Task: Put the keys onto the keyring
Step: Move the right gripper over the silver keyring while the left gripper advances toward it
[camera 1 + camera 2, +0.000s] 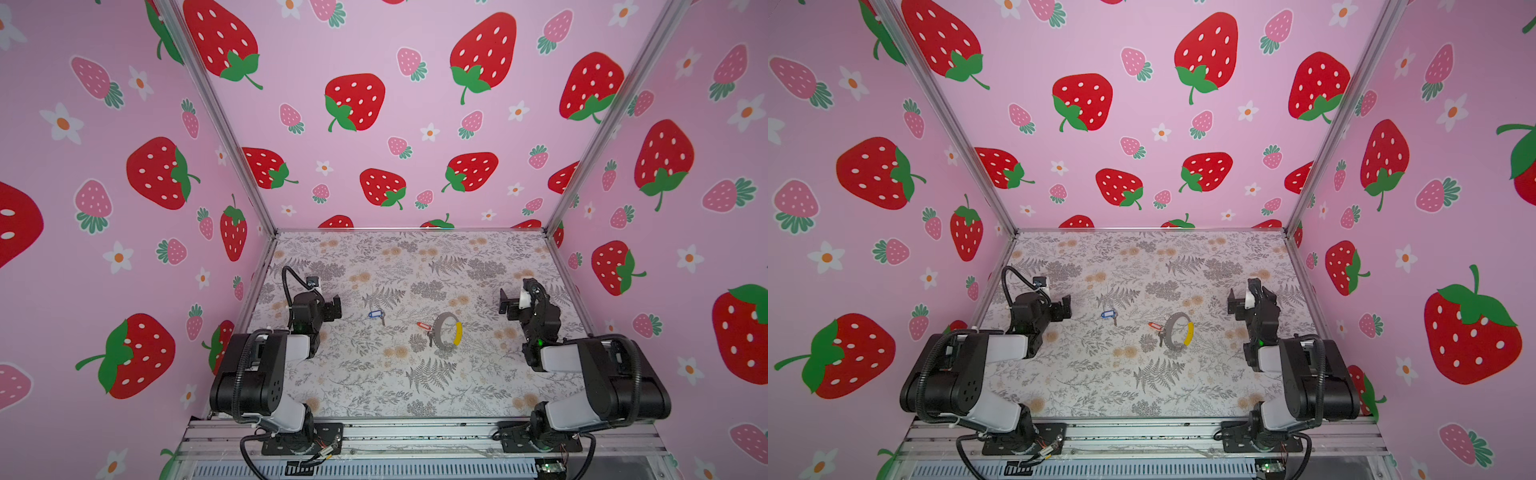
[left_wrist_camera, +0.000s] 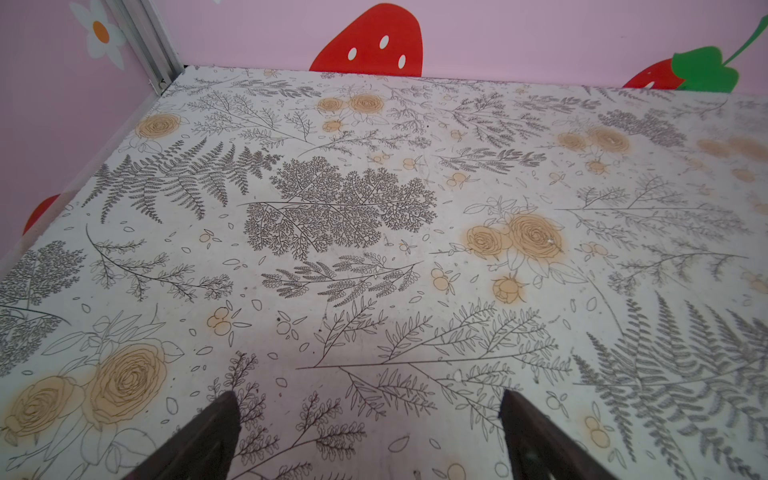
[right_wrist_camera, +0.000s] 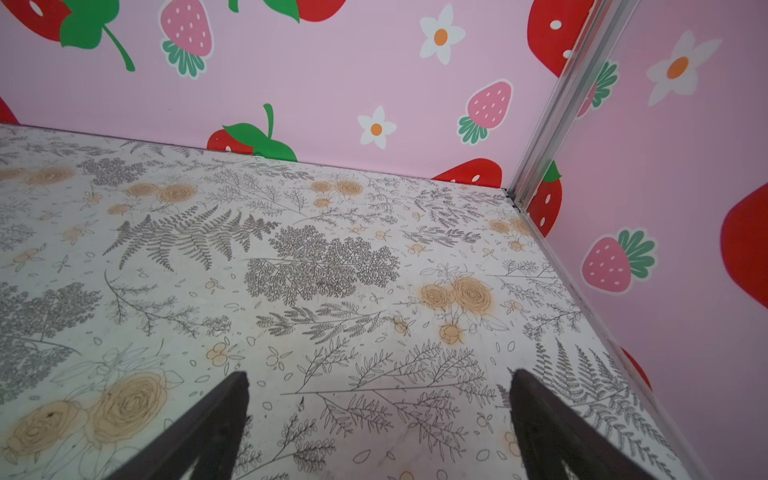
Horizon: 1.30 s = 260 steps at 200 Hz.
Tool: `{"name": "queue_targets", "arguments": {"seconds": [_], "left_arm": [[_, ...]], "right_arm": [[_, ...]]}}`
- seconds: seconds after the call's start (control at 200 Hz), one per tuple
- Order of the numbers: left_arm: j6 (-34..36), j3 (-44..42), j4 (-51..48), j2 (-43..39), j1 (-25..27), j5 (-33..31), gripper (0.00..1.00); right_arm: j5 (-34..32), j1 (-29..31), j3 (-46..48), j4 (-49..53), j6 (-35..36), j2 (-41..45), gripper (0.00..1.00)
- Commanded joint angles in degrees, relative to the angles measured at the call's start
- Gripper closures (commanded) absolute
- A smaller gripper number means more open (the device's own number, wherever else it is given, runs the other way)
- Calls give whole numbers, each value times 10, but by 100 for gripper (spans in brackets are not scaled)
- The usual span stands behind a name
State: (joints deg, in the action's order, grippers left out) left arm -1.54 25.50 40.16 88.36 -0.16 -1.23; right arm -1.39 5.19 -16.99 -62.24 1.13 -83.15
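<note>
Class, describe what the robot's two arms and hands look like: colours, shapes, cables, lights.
The left arm and right arm have chunky black joints with pale grey shells, black ribbed cables looping alongside, and a small green light each. The left hand and right hand end in dark, tapering fingers.

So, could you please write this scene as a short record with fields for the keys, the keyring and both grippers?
blue-tag key: lies alone on the table, apart from the keyring
red-tag key: beside the keyring's grey rim; threaded or not, cannot tell
keyring: on the table, near the middle, not held
left gripper: open, empty
right gripper: open, empty
</note>
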Motion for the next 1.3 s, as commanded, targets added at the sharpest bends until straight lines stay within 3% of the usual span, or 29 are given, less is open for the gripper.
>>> {"name": "queue_targets", "arguments": {"seconds": [0.0,0.135,0.305,0.405,0.45,0.58,0.725,0.805,0.995,1.155,1.295], "left_arm": [[-2,70,-113,-51,-3,-8,1],[0,105,-208,-120,2,-2,1],[-24,135,-292,-179,42,6,1],[-23,144,-315,-199,85,51,1],[-16,147,-324,-202,106,83,1],[17,181,-382,-189,171,157,1],[29,185,-389,-184,231,162,1],[29,182,-389,-180,252,160,1],[52,179,-382,-168,276,144,1],[62,180,-380,-166,289,133,1],[73,172,-380,-175,297,101,0]], "right_arm": [[17,1,-20,60,0,65,1],[46,14,-41,147,6,148,1],[99,64,-105,299,41,178,1],[158,103,-142,376,64,179,8],[171,134,-164,429,79,174,15],[148,230,-206,546,121,159,24],[116,301,-221,612,105,153,39],[115,325,-225,639,100,140,40],[102,338,-231,672,160,99,44],[144,338,-270,759,280,54,47],[127,338,-297,794,262,10,47]]}}
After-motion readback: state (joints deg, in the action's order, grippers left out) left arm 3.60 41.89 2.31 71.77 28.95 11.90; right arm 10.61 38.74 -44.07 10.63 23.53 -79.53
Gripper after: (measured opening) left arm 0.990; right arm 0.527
